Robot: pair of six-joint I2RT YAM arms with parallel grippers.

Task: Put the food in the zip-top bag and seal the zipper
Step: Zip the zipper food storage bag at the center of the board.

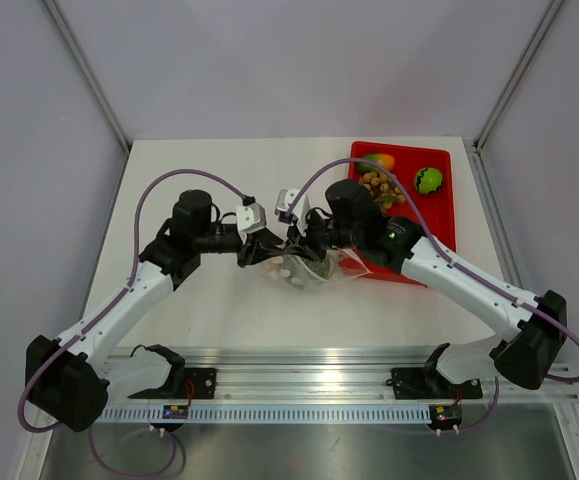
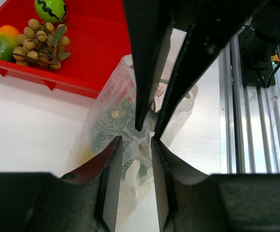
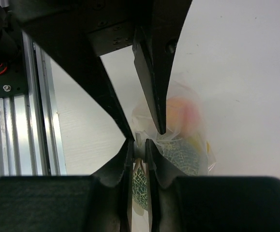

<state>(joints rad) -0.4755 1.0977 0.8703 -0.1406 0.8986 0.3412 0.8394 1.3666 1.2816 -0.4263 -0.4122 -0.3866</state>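
Note:
The zip-top bag (image 1: pixel 311 272) is held up over the table left of the red tray, between both grippers. It holds the netted melon (image 3: pixel 178 152), the orange-peach fruit (image 3: pixel 181 113) and a yellow piece (image 3: pixel 206 145). My right gripper (image 3: pixel 140 147) is shut on the whitish zipper (image 3: pixel 140 151) at the bag's mouth; it also shows in the top view (image 1: pixel 296 245). My left gripper (image 2: pixel 136 145) is open, its fingers straddling crumpled bag plastic (image 2: pixel 132 145) just opposite the right fingertips; it also shows in the top view (image 1: pixel 252 252). The mango (image 2: pixel 2 41), longan cluster (image 2: pixel 40 41) and small green watermelon (image 2: pixel 50 8) lie in the tray.
The red tray (image 1: pixel 439 215) sits at the right rear of the table, its near corner close to the bag. The metal rail (image 1: pixel 299 360) runs along the table's near edge. Grey walls stand on the left, right and back.

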